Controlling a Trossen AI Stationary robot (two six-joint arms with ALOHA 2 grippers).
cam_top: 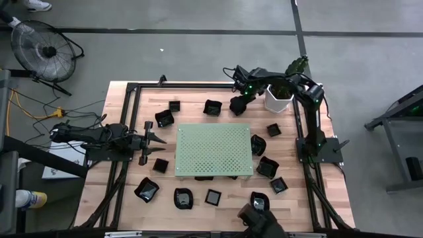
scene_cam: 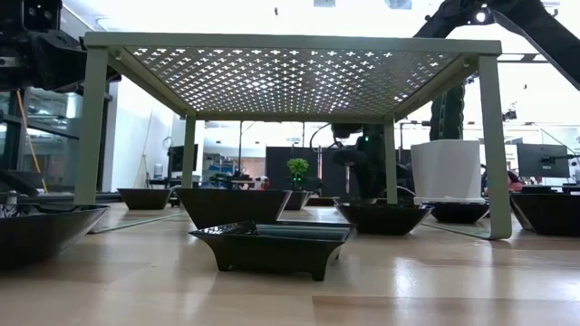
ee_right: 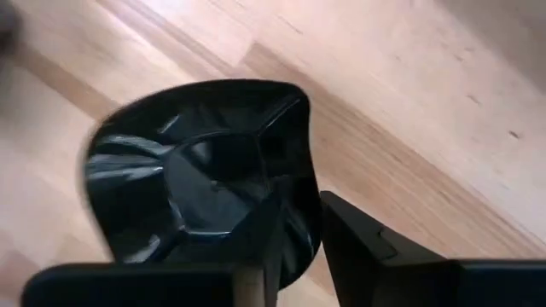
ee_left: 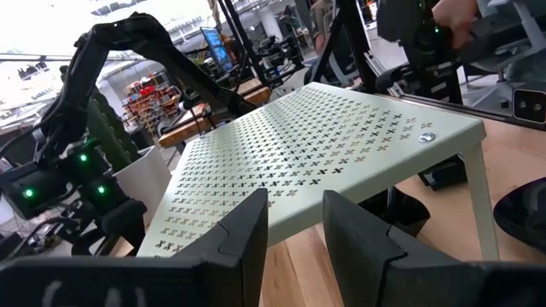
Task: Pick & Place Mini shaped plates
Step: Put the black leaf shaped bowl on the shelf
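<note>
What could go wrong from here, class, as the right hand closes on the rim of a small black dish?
1. The right hand pinches only the glossy black dish's rim; it may slip or tip.
2. The white pot stands close by; the arm could bump it.

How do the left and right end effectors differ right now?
The right end effector sits at the table's far side beside the white pot, while the left end effector waits at the left edge of the green perforated board. The right one has its fingers astride the rim of a black mini plate; the left one is open and holds nothing. Both are dark two-finger end effectors.
</note>
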